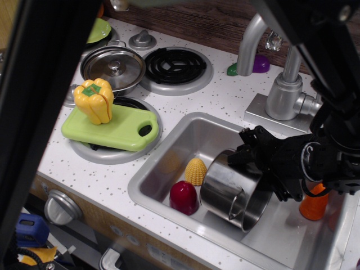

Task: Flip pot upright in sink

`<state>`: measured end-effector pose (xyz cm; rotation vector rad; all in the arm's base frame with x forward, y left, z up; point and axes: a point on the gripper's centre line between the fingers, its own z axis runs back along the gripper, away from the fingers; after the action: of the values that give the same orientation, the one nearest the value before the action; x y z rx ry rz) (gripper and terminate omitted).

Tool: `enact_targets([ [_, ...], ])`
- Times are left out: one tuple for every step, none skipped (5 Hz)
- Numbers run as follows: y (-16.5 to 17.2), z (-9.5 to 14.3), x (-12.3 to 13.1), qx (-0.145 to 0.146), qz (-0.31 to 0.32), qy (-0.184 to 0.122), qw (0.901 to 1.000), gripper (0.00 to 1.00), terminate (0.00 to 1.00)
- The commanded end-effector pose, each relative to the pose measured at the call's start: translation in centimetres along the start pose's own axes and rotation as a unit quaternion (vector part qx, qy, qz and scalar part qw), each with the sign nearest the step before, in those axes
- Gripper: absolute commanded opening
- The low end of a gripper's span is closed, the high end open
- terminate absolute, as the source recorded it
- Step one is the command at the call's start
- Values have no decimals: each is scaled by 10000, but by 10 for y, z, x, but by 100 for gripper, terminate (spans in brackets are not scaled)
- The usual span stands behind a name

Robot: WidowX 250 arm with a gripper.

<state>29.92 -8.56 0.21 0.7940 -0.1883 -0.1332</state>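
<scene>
Pot [228,190] lies on its side in the sink [169,154], centre-right of frame, just right of the red and yellow toy veg. Long axis runs upper-left to lower-right, mouth toward the right. Black hand [256,163] sits at the pot's upper-right rim, apparently touching. Cannot tell whether its fingers are clamped on the rim.

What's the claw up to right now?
Gripper at pot rim, grip unclear. Pot on its side in sink. Corn and red veggie beside it.
</scene>
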Motion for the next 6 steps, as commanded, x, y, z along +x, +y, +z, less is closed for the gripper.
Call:
enact_targets([
  [10, -1, 9, -147, 242, -153, 9995, 0, 0],
  [15, 0, 8, -566, 311, -77, 9979, 0, 0],
  [17, -1, 7, -912, 326, -7, 9953, 0, 0],
  [19, -1, 6, -1231, 286, 50, 9920, 100, 0],
  [18, -4, 4, -1730, 343, 95, 9843, 100, 0],
  [13, -8, 3, -2113, 513, 41, 9761, 100, 0],
])
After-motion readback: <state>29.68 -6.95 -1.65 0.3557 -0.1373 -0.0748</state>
